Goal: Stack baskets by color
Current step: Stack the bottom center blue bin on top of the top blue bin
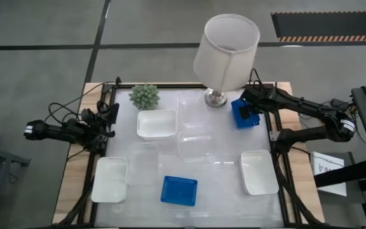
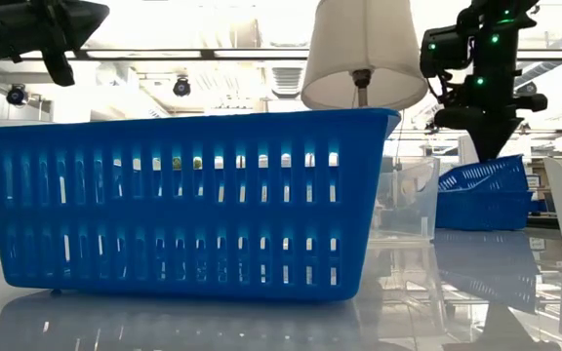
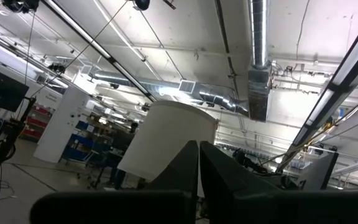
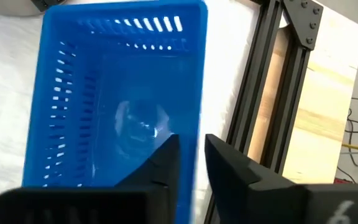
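Two blue baskets (image 2: 483,195) sit by the lamp's base at the far right, one nested tilted in the other, as the low view shows. My right gripper (image 4: 191,146) points steeply down over this stack (image 1: 245,113), open, one finger inside the upper basket (image 4: 117,93) and one outside its wall. Another blue basket (image 1: 178,190) stands near the front edge. Three white baskets (image 1: 156,123) (image 1: 110,179) (image 1: 258,172) and clear baskets (image 1: 196,145) rest on the table. My left gripper (image 1: 110,116) is shut, parked at the left edge. My right gripper straddles the long side wall (image 4: 197,124) of the upper blue basket from above, one finger inside and one outside. Whether the fingers touch that wall, I cannot tell. The basket rests in the one below.
A white-shaded lamp (image 1: 226,44) stands at the far edge, its base (image 1: 216,97) close to the blue stack. A small green plant (image 1: 144,95) is at the far left. The dark frame rail (image 4: 263,106) runs just beside the stack on the right.
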### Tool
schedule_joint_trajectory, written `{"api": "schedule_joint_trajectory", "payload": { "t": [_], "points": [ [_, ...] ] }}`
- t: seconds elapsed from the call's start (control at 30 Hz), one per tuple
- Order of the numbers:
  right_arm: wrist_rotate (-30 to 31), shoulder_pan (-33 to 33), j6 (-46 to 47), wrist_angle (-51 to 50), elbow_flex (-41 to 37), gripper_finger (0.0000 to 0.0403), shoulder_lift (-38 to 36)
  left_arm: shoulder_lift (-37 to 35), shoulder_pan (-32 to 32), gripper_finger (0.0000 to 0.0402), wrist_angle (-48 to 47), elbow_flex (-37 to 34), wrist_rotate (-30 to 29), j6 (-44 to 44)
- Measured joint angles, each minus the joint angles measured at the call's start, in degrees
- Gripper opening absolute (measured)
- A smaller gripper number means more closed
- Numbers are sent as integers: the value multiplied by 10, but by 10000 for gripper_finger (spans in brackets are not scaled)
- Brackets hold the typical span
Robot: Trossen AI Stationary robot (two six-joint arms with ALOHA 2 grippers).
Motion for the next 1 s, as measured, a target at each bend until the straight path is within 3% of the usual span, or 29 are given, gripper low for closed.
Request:
{"api": "schedule_joint_trajectory", "payload": {
  "t": [0.17, 0.3, 0.43, 0.63, 1.0],
  "points": [
    [0, 0, -16, -6, 10, 119, 0, 0, 0, 0, -8, 0, 0, 0],
    [-1, 0, -19, -18, 18, 125, 0, 0, 0, 0, -15, 0, 0, 0],
    [-1, 0, -19, -29, 16, 100, 0, 0, 0, 0, -15, 0, 0, 0],
    [4, 0, -19, -6, -15, 18, 0, 0, 0, 0, -16, 0, 0, 0],
    [9, 0, -15, 38, -57, 25, 0, 0, 0, 0, -25, 0, 0, 0]
  ]
}}
